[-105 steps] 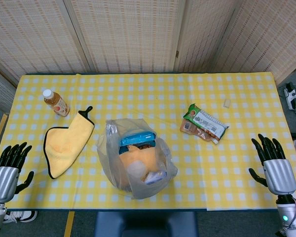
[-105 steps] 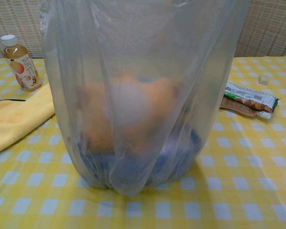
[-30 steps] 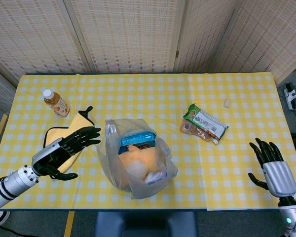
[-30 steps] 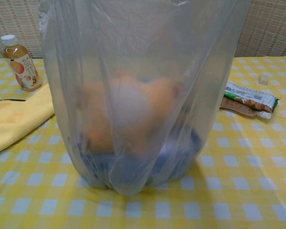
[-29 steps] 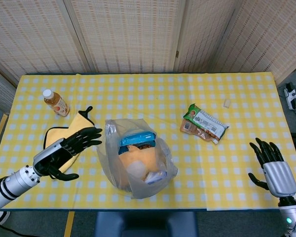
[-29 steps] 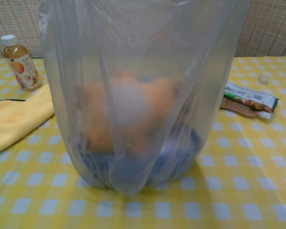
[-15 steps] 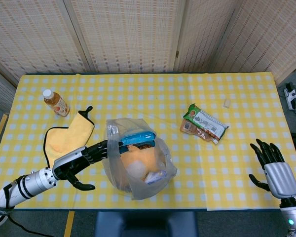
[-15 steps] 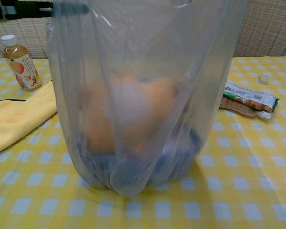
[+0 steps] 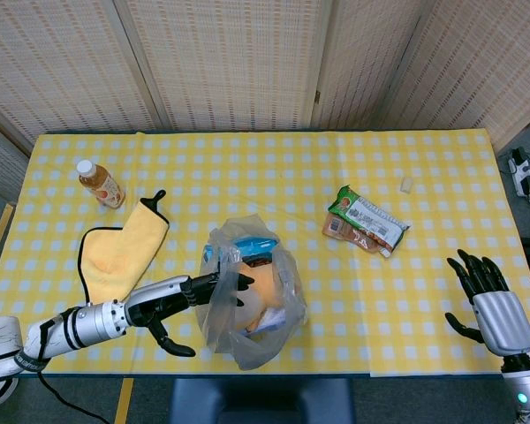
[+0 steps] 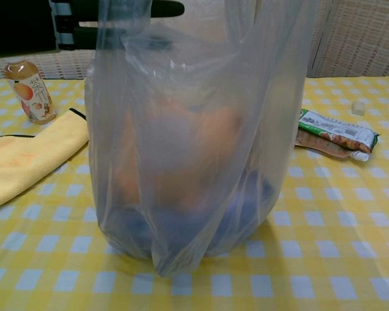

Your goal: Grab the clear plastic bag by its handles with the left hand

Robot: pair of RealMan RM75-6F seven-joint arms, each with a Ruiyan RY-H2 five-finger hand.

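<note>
The clear plastic bag (image 9: 267,311) stands near the table's front edge, with orange, blue and white items inside. In the chest view the bag (image 10: 194,142) fills the middle, its top running out of frame. My left hand (image 9: 193,291) reaches in from the left. Its fingers (image 9: 230,283) are stretched out against the bag's upper left side near a handle (image 9: 219,256), and the thumb hangs apart below. It grips nothing that I can see. In the chest view, the left hand's dark fingers (image 10: 139,9) show at the top left. My right hand (image 9: 488,299) hovers open at the far right.
A yellow cloth (image 9: 119,252) lies left of the bag, a tea bottle (image 9: 100,184) behind it. A snack packet (image 9: 367,221) and a small white piece (image 9: 406,184) lie at the right. The front table edge (image 9: 336,371) is close to the bag.
My left hand has come in from the left over the cloth and pressed into the bag's upper left side. The bag has narrowed and shifted right. The right hand has stayed put.
</note>
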